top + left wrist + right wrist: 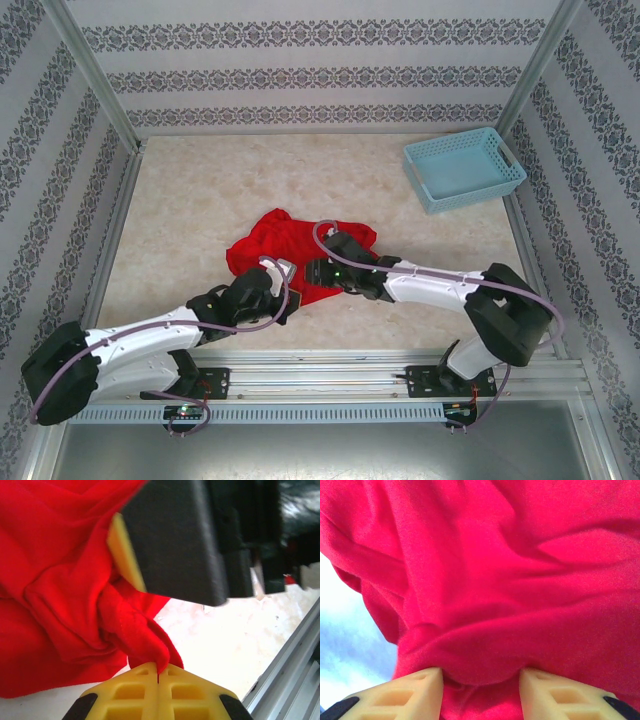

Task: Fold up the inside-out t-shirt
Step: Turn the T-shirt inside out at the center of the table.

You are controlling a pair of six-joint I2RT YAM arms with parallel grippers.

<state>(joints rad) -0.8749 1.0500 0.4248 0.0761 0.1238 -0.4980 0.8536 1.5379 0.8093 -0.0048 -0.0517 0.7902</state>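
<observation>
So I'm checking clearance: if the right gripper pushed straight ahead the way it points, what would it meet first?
The inside-out t-shirt. Red fabric already bulges between the right gripper's open fingers, so it would likely press straight into that bunched cloth; depth beyond is unclear.

t-shirt (272,243) near edge hidden under both arms, sleeves indistinguishable

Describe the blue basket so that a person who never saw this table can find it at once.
Start at the beige table and look to its far right corner. There sits the light blue plastic basket, rectangular and open-topped. Unlike the crumpled red t-shirt at the middle, it is rigid and stands apart from both arms.
</observation>
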